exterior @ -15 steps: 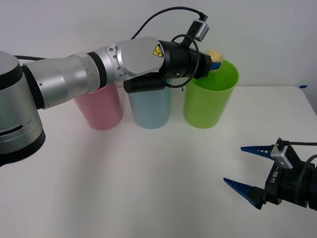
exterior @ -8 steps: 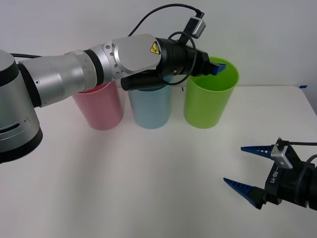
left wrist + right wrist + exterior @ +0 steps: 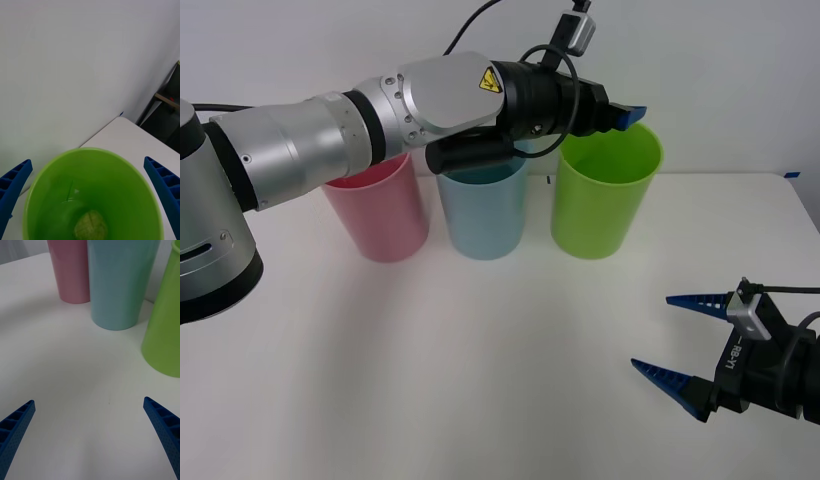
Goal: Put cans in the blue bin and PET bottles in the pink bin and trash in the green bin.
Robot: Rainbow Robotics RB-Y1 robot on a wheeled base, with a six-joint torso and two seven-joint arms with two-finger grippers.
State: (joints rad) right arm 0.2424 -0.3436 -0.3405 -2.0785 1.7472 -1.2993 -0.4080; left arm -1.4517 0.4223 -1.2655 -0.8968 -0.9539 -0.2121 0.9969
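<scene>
Trash [image 3: 90, 224] lies at the bottom of the green bin [image 3: 605, 190], the left gripper [image 3: 620, 117] hangs open and empty above its rim, the right gripper [image 3: 685, 345] waits open low over the bare worktop [image 3: 480, 350]; sorting appears complete.

A yellow triangular warning sign [image 3: 496, 82] with a black lightning-bolt symbol stands on the silver wrist housing of the left arm [image 3: 360, 130]. White lettering reading "RB-Y1" [image 3: 733, 363] runs along the black body of the right gripper [image 3: 685, 340]. No other text is readable.
</scene>
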